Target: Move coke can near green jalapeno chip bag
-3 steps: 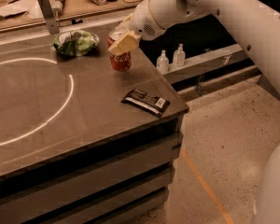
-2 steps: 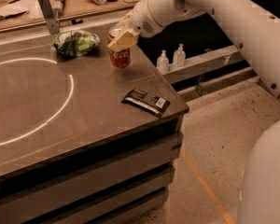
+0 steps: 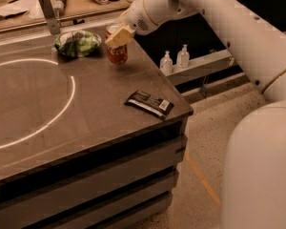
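Moving left since a second ago, the gripper (image 3: 118, 37) opens its fingers to let go of the coke can (image 3: 117, 55) top, having brought it just beside the green jalapeno chip bag (image 3: 77, 43) on the desk (image 3: 86, 113), so the task seems nearly finished.

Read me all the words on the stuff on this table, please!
coke can, being let go at its top by the gripper: white script, too blurred to read.
black wrapped bar: white label, print too small to read.
green jalapeno chip bag: no readable words.
So nothing here can be quoted.
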Available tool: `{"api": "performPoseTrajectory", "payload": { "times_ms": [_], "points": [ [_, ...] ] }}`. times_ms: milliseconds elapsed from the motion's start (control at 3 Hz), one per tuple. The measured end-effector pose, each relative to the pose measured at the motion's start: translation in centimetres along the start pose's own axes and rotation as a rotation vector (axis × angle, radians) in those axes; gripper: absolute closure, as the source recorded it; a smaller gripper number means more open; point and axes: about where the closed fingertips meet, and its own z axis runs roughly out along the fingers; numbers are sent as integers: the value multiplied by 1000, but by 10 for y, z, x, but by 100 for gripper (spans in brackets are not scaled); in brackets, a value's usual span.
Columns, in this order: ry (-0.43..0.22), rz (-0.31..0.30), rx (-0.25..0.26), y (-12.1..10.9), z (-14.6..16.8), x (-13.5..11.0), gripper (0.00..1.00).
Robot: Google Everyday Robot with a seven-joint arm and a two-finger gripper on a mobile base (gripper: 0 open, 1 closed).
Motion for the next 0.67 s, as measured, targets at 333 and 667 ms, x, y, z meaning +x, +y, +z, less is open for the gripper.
{"api": "performPoseTrajectory", "payload": {
  "times_ms": [333,667],
  "points": [
    [-13,19,7,-8,19,3,53],
    [-21,26,6,-10,28,4,30]
  ]
}}
